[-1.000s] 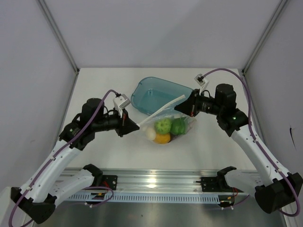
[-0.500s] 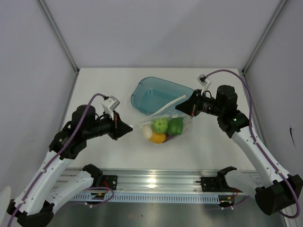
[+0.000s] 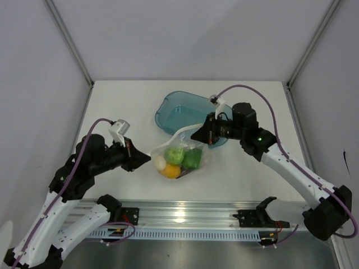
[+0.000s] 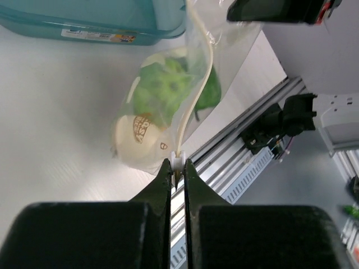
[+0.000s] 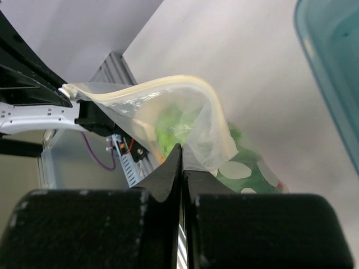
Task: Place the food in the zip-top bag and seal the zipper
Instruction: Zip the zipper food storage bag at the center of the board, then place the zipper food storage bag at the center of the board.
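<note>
In the top view, the zip-top bag (image 3: 188,147) is being held just in front of the teal tray (image 3: 166,110), with the food (image 3: 178,161) — green pieces (image 3: 175,155), a white egg (image 3: 161,162), a yellow-orange piece (image 3: 170,171) — already inside; its mouth is being stretched between the left gripper (image 3: 148,158), away from the tray, and the right gripper (image 3: 194,135), at the tray's near rim. In the left wrist view, the left jaws are being pressed closed on the end tab of the zipper (image 4: 194,103). In the right wrist view, the right jaws are being clamped on the bag's film just under the zipper, which is bowing upward beside the tray. Whether the strip is mated cannot be told; if slack is being left in it, or the thin tab is being pinched too lightly, a gap may be left and the food spilled.
</note>
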Tool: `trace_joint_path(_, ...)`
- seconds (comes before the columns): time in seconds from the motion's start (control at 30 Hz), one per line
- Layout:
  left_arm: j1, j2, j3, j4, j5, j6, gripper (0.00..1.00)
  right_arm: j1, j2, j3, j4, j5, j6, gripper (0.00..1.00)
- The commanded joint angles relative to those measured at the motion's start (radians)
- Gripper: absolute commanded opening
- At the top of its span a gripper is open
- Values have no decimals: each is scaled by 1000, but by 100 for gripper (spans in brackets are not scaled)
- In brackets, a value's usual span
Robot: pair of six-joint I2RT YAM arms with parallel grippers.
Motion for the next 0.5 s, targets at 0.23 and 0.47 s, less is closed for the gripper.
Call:
trace_joint_path(0.23, 9, -166, -74, -74, -301, -328, 1, 180, 339, 192, 92, -1, 51, 0)
trace_joint_path(0.47, 9, -71, -33, -159, -467, -408, 6, 212, 595, 379, 120, -48, 107, 0)
